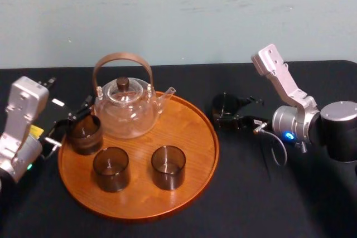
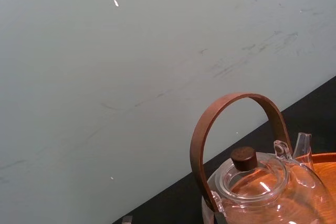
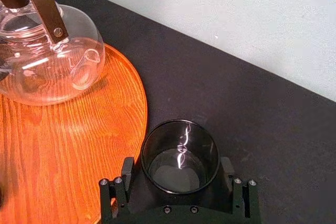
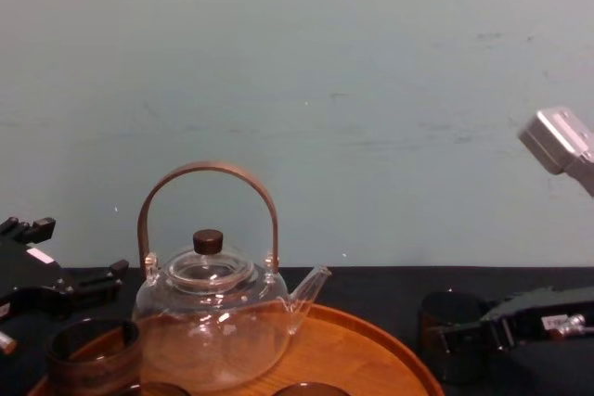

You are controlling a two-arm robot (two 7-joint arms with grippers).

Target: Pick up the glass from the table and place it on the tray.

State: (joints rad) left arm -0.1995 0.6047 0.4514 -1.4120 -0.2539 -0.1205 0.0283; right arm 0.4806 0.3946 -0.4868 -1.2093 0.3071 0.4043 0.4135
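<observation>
The glass (image 1: 225, 106), dark and empty, stands upright on the black table (image 1: 251, 193), right of centre in the head view. It is just off the right rim of the tray (image 1: 187, 129) and not on it.

The right hand (image 3: 177, 165) reaches in from the right of the head view at table height. Its fingers (image 3: 127, 167) are spread, one on each side of the glass and close against its wall. In the right wrist view the glass sits deep between them, its open mouth facing the camera. The chest view has the glass at lower right, low against the table.

The round wooden tray fills the lower middle of the head view. A clear teapot (image 1: 127, 110) with a brown hoop handle and a dark lid knob stands on its upper left part, its spout pointing right. A second glass (image 1: 85, 134) stands at the tray's left edge, just beside the teapot. A third glass (image 1: 110, 168) is in the lower middle. A fourth glass (image 1: 168, 166) stands near it on the right, apart from it.

The left hand (image 1: 72, 120) is at the left of the head view, right by the second glass. It is spread. A pale wall (image 1: 178, 15) rises behind the table.
</observation>
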